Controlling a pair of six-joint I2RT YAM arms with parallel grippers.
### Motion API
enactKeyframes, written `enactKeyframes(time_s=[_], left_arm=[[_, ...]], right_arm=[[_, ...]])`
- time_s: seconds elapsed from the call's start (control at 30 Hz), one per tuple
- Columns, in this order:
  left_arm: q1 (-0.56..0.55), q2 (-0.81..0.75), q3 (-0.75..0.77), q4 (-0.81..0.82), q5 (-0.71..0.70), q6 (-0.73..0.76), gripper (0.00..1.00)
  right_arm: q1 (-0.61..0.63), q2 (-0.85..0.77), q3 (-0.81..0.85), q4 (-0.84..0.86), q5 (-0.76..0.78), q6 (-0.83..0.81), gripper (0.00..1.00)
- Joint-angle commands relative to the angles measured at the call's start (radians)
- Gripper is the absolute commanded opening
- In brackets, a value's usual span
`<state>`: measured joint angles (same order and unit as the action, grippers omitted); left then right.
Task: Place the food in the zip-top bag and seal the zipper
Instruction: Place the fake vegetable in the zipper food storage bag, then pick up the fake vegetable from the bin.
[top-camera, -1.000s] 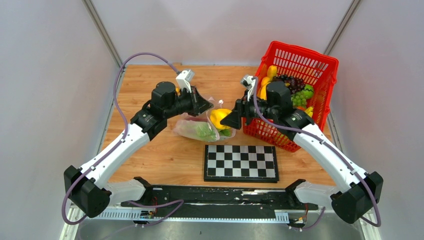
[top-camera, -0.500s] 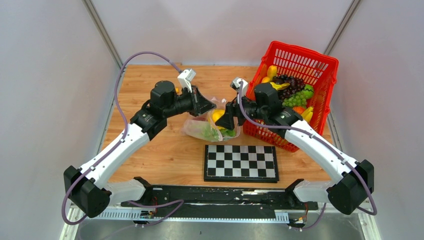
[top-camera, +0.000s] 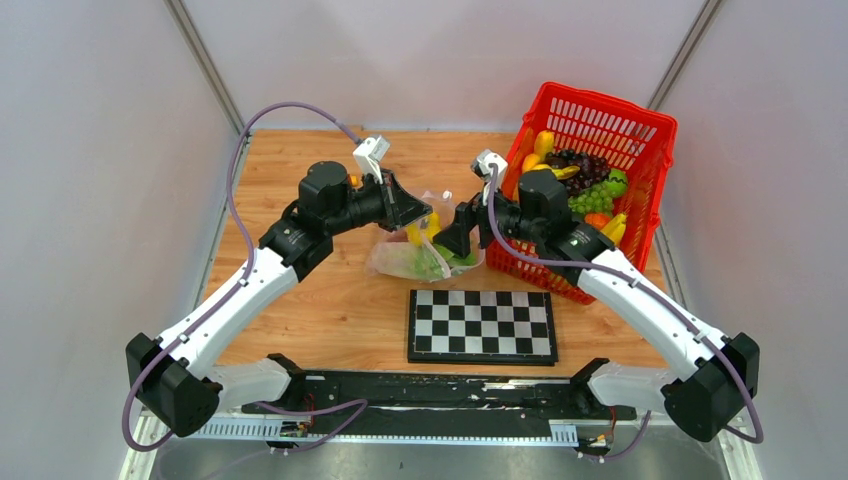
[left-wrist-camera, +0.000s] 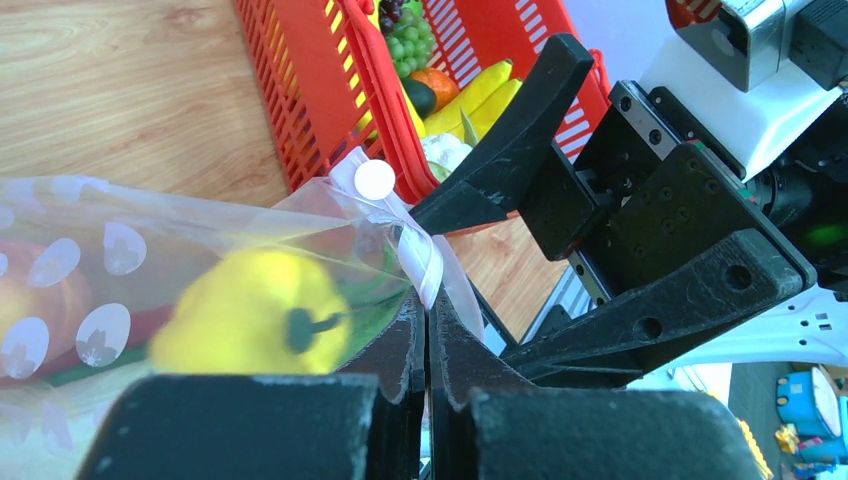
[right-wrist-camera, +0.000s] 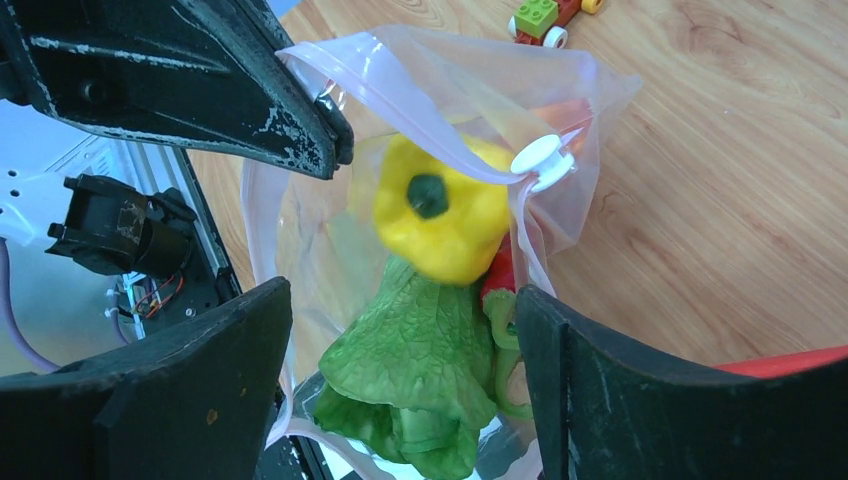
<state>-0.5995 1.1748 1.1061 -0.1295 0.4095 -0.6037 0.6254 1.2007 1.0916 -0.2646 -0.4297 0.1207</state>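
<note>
Left claw (top-camera: 418, 216) is pressed shut on the pink zipper (right-wrist-camera: 400, 95) edge of the zip-top bag (top-camera: 398, 262), so that the mouth of the bag is held up and open above the tabletop (top-camera: 300, 170). The right claw (top-camera: 452, 238) is spread wide, with nothing gripped between its fingers, and is positioned just over the open mouth, facing the left claw.

In the right wrist view, a yellow bell pepper (right-wrist-camera: 440, 215), slightly blurred, is seen inside the bag, on top of a green lettuce leaf (right-wrist-camera: 420, 370). A red piece (right-wrist-camera: 500, 270) is lodged beside the pepper; its kind cannot be told. A white slider (right-wrist-camera: 540, 160) is seated on the zipper at the bag's corner.

The bag is located between the two arms, just left of the red mesh basket (top-camera: 640, 130), in which green grapes (top-camera: 585, 203) and other toy fruit are contained. A chessboard (top-camera: 482, 325) is laid on the tabletop nearer the arm bases. A toy-brick vehicle (right-wrist-camera: 545, 15) is found on the wood beyond the bag.
</note>
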Motion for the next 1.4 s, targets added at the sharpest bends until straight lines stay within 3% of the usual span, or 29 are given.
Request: enactKeyframes(time_s=[0.0,0.33,0.67,0.83,0.97,1.17,1.37], left_arm=[[0.003,-0.026,0.060,0.067,0.008,-0.009,0.00],[0.004,-0.024,0.060,0.057,-0.009,-0.007,0.00],[0.003,-0.007,0.067,-0.014,-0.099,0.012,0.00],[0.004,-0.010,0.060,-0.010,-0.115,0.011,0.00],[0.004,-0.007,0.058,-0.004,-0.112,0.006,0.00],[0.003,-0.014,0.049,0.002,-0.107,-0.003,0.00],[0.004,-0.030,0.041,-0.007,-0.117,0.001,0.00]], right_arm=[[0.002,-0.007,-0.013,0.019,-0.030,-0.004,0.82],[0.003,0.032,0.014,0.009,-0.080,-0.008,0.46],[0.002,-0.136,0.030,-0.039,0.010,-0.041,0.52],[-0.003,-0.235,0.023,-0.128,0.289,-0.074,0.52],[-0.080,-0.198,0.046,-0.236,0.503,-0.014,0.45],[-0.324,-0.024,0.115,-0.347,0.233,0.073,0.39],[-0.371,0.213,0.216,-0.463,0.060,0.011,0.31]])
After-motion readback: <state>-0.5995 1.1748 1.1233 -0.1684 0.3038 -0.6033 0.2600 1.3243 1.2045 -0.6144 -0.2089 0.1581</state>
